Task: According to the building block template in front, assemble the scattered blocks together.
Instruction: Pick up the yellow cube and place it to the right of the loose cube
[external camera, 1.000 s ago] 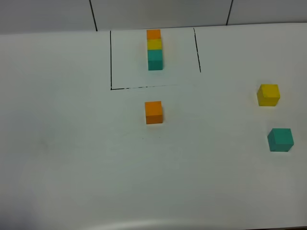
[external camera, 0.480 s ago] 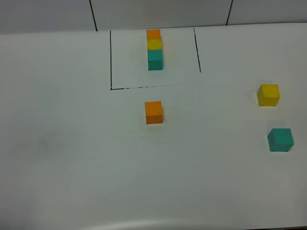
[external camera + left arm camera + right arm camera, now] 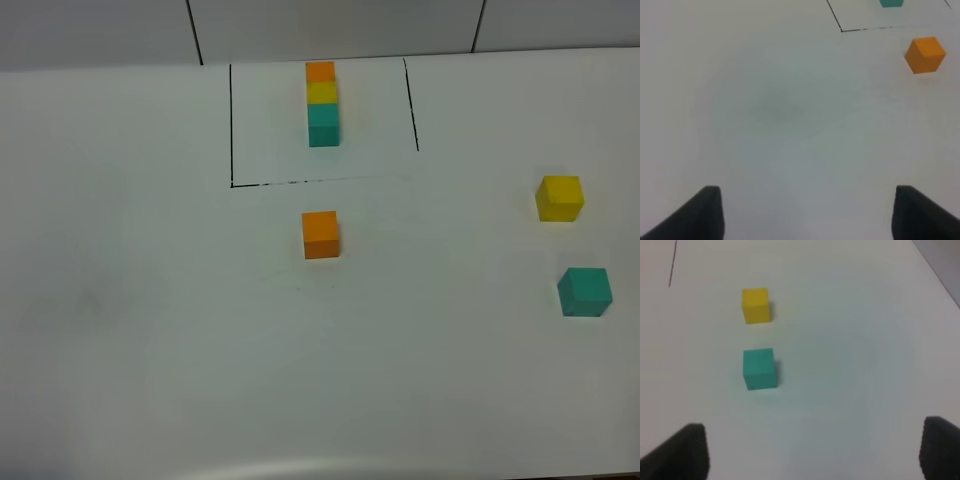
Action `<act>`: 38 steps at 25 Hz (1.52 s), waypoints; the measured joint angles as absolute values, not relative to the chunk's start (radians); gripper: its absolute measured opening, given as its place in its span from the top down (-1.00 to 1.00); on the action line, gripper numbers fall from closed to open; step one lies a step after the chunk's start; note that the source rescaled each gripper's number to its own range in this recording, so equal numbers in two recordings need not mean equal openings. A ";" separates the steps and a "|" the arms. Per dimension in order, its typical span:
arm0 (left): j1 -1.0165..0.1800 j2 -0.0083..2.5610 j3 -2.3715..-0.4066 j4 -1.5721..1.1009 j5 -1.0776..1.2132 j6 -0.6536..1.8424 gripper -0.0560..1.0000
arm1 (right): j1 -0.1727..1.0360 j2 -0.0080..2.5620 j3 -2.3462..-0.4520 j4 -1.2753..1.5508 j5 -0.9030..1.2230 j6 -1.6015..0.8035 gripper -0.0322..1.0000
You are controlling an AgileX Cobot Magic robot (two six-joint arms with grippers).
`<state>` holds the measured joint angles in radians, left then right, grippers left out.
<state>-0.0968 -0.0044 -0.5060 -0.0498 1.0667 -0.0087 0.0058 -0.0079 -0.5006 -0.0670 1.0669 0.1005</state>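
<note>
Nothing on the white bench (image 3: 150,340) has shifted over the last second, and neither arm has come into the high view. The building block template (image 3: 322,103), a row of three joined small cubes in orange, yellow and teal, sits at the far side inside a thin black drawn outline (image 3: 231,120). The loose orange cube (image 3: 320,234), plain and matte, rests just outside the outline's near edge, in line with the template. The loose yellow cube (image 3: 559,197) and the loose teal-green cube (image 3: 584,291) lie well apart from it on the right, near each other but not touching. The left claw (image 3: 807,205) hangs spread wide and empty over bare bench, with the orange cube ahead of it. The right claw (image 3: 812,447) is likewise wide apart and empty, the teal-green cube nearer to it than the yellow. With no movement, I judge that assembly has not begun. The yellow cube looks the sensible first pick, since the template sets it against orange.
</note>
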 joint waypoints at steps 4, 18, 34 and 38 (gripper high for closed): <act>-0.078 -0.004 -0.506 -0.050 1.067 -0.009 0.16 | 0.006 -0.008 -0.501 -0.067 1.067 0.101 -0.46; -0.078 -0.004 -0.506 -0.050 1.067 -0.009 0.40 | 0.006 -0.008 -0.501 -0.065 1.067 0.101 -0.46; -0.078 -0.004 -0.506 -0.050 1.067 -0.009 0.41 | 0.006 0.690 -0.688 -0.089 0.920 0.101 -1.00; -0.078 -0.004 -0.506 -0.050 1.067 -0.009 0.41 | 0.006 1.073 -0.816 -0.053 0.846 0.100 -1.00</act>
